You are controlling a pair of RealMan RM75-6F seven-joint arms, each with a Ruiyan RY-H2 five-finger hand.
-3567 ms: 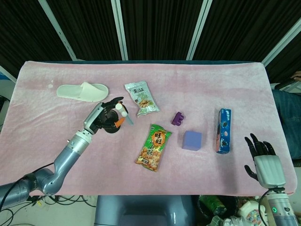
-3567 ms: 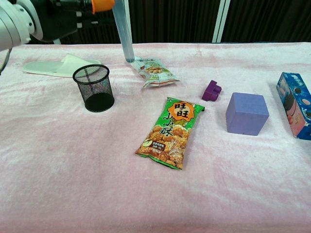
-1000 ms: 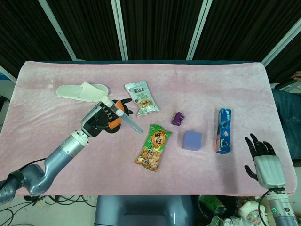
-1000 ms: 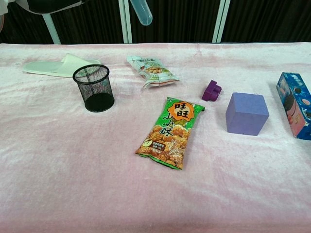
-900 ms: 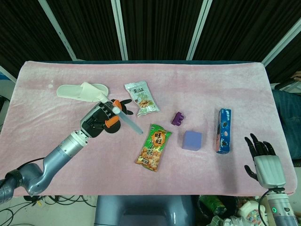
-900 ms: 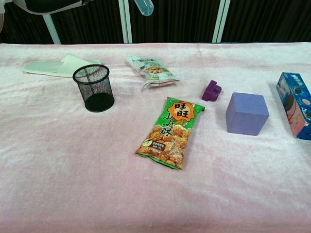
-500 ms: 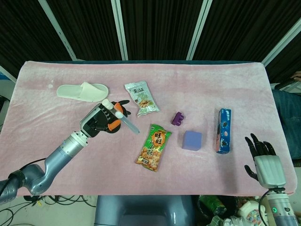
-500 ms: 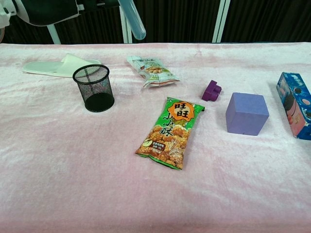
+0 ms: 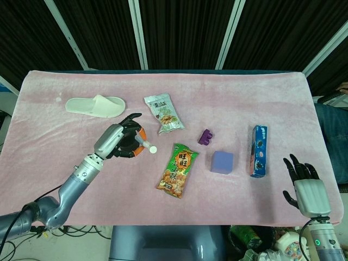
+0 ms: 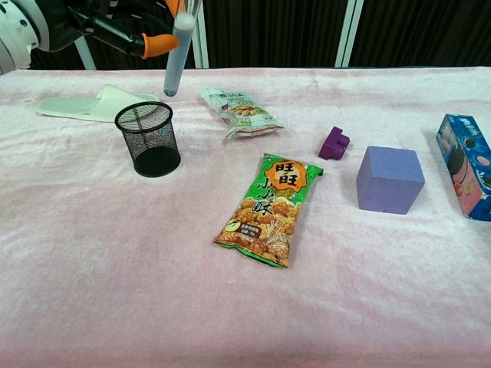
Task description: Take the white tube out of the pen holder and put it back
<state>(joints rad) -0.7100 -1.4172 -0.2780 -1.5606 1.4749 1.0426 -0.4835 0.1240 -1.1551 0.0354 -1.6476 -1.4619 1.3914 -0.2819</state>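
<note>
In the head view the pen holder [image 9: 130,148] is largely hidden beneath the left hand [image 9: 118,141]. In the chest view the blue box [image 10: 468,165] is cut by the right edge, and the white tube [image 10: 177,54] by the top.

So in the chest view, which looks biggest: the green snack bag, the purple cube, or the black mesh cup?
1. Green snack bag
2. Purple cube and black mesh cup look about alike; the cup sits farther back, so I won't rank them.

A table under a pink plush cloth [image 9: 228,92] stands before black curtains [image 9: 185,32] with white posts.
</note>
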